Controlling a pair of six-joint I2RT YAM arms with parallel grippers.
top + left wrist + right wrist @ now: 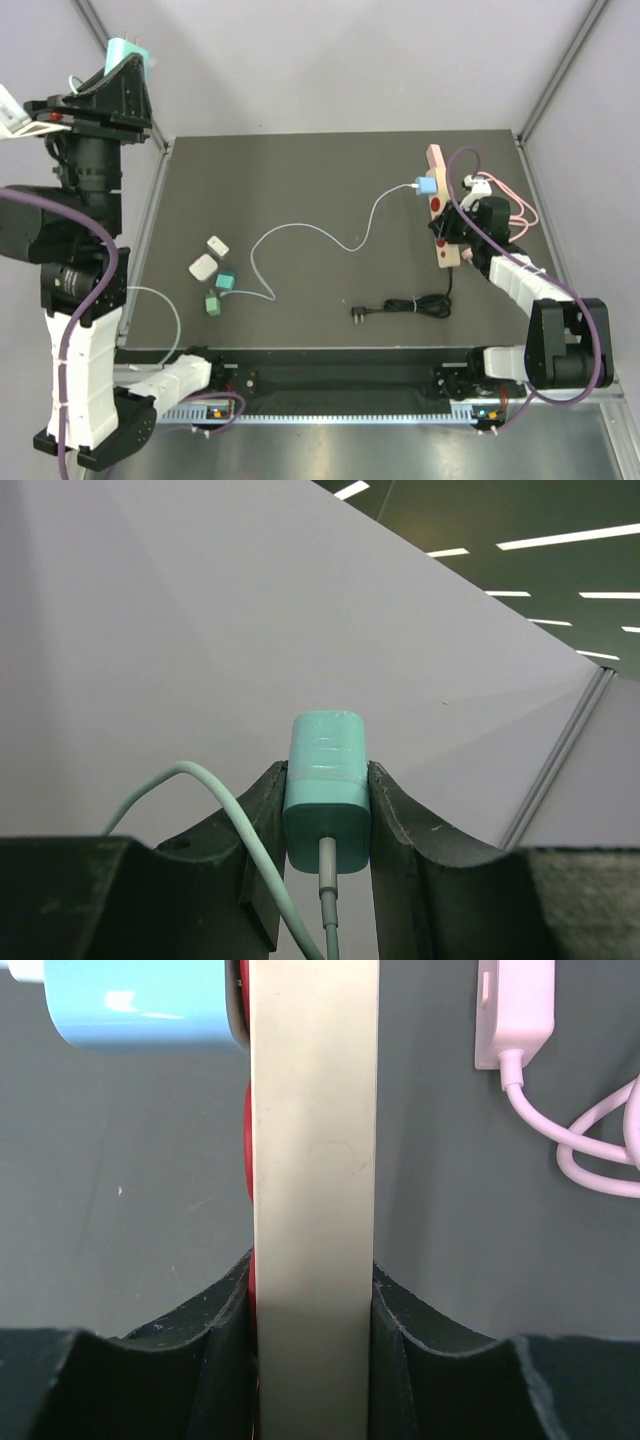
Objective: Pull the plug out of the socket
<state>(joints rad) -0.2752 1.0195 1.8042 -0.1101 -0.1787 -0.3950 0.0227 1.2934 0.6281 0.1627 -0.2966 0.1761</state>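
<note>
My left gripper (128, 58) is raised high at the far left, shut on a teal plug (124, 47) well clear of the table. In the left wrist view the teal plug (327, 790) sits squeezed between the fingers (262, 820), its pale cable hanging down. My right gripper (450, 242) is shut on the near end of the beige socket strip (438, 195), which shows in the right wrist view (315, 1140) between the jaws. A blue plug (427, 186) with a white cable (320, 235) sits in the strip; it also shows in the right wrist view (140, 1005).
A white-pink charger (482, 185) with coiled pink cable lies right of the strip. A black coiled cable (410, 306) lies near the front. Two white chargers (210, 256), a teal one (226, 281) and a green one (212, 302) lie at the left.
</note>
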